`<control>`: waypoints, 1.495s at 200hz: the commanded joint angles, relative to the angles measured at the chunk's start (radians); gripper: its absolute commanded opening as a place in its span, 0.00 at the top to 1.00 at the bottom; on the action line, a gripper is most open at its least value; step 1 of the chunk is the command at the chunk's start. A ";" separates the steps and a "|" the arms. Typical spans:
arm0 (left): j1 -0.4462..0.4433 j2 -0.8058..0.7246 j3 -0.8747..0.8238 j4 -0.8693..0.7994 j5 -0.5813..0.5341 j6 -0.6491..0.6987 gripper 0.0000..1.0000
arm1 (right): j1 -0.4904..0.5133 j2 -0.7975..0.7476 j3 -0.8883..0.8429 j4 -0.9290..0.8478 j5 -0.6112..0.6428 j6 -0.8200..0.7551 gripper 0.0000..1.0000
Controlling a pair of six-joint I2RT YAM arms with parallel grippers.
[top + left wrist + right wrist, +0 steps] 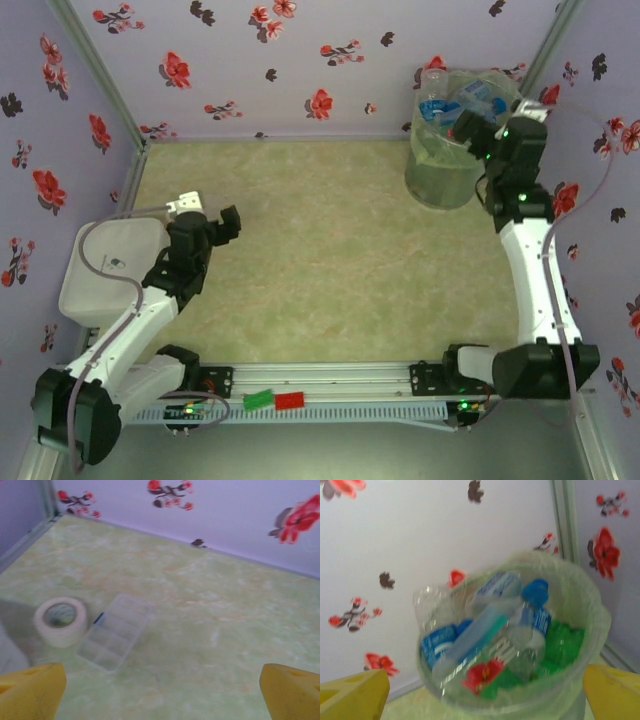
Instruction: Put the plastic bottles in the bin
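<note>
A wide stretch of open table (pixel 330 250) lies between the two arms. It is bounded by flowered walls at the back and on both sides, with metal frame posts in the far corners. A white tray (pixel 105 265) is set at the left edge, and a rail with a green tag (pixel 258 399) and a red tag (pixel 289 400) runs along the near edge.

The bin (pixel 440 175) is placed in the far right corner, close to the back and right walls. The plastic bottles (pixel 490 625) are heaped inside it up to the rim. Blue labels with white print are seen on several clear bottles, but the writing is too blurred to be read. Green plastic is seen on the right side of the heap and a red patch low in front.

The right gripper (pixel 475 130) is held at the bin's near rim. In the right wrist view its yellow fingers (pixel 352 695) are spread wide at the lower corners. The bin's rim (pixel 592 610) and the bottles are framed between and beyond them, and nothing is gripped.

The left gripper (pixel 212 215) is held over the left part of the table, just beside the tray. Its fingers (pixel 30 692) are likewise spread wide, with nothing between them. Ahead of them a tape roll (pixel 60 621) and a clear compartment box (pixel 115 632) lie just beside each other on the table.
</note>
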 commanded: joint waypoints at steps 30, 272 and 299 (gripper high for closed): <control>0.068 0.021 0.001 -0.006 0.084 -0.053 0.00 | 0.193 -0.167 -0.405 0.127 0.099 -0.085 0.00; 0.152 0.413 -0.215 0.819 -0.269 0.451 0.00 | 0.077 0.308 -0.860 1.017 0.363 -0.284 0.00; 0.155 0.497 -0.205 0.873 -0.233 0.469 0.00 | 0.052 0.300 -0.885 1.046 0.315 -0.265 0.00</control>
